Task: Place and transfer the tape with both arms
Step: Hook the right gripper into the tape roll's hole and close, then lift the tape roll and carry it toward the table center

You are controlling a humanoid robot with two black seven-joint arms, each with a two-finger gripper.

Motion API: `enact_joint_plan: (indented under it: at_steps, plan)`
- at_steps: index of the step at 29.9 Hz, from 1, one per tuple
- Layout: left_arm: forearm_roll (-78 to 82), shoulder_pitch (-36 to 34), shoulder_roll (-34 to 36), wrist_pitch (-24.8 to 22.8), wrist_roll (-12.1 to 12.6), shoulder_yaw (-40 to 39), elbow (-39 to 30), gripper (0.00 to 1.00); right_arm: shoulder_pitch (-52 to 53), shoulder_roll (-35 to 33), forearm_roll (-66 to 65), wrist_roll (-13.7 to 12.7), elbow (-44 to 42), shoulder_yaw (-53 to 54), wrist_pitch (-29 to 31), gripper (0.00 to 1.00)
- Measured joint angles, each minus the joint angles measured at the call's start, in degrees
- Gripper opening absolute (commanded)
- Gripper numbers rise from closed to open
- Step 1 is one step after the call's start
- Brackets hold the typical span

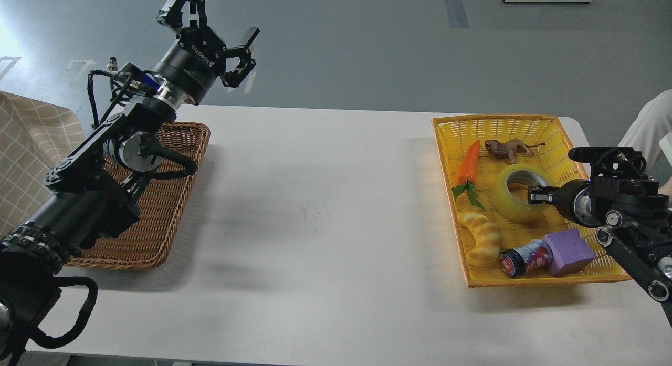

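The tape (510,207), a wide translucent yellow roll with a grey core, lies flat in the yellow basket (493,119) at the right of the table. My right gripper (538,194) reaches in from the right and sits at the roll's right rim, over its hole. It is seen dark and side-on, so I cannot tell its fingers apart or whether they hold the roll. My left gripper (220,27) is raised high over the far left of the table, fingers spread open and empty, far from the tape.
A brown wicker basket (168,208) lies at the left under my left arm. The yellow basket also holds a carrot (469,164), a lion toy (506,148), a croissant toy (483,234), a small bottle (525,258) and a purple block (569,250).
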Motion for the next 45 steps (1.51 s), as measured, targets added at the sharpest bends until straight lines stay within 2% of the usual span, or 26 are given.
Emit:
enact_joint_plan:
  at_steps: [11, 20, 26, 36, 45]
  plan:
    - [-0.02, -0.47, 0.18, 0.00, 0.06, -0.04, -0.09, 0.98, 2.50, -10.23, 4.71, -0.09, 11.08, 2.28, 0.00, 0.00]
    - [0.01, -0.56, 0.34, 0.00, 0.05, -0.04, -0.10, 0.98, 9.79, -10.61, 8.23, -0.18, 13.24, 2.32, 0.00, 0.00]
    - [0.00, -0.62, 0.50, 0.00, 0.00, -0.04, -0.10, 0.98, 13.09, -6.49, 8.27, -0.19, 13.15, 1.22, 0.00, 0.00]
    - [-0.03, -0.62, 0.27, 0.00, -0.01, -0.04, -0.10, 0.98, 18.86, 4.23, 8.19, -0.16, 12.42, -6.16, 0.00, 0.00]
    - [-0.03, -0.93, 0.15, 0.00, -0.01, -0.04, -0.10, 0.98, 21.43, 14.73, 8.18, -0.16, 7.37, -12.85, 0.00, 0.00]
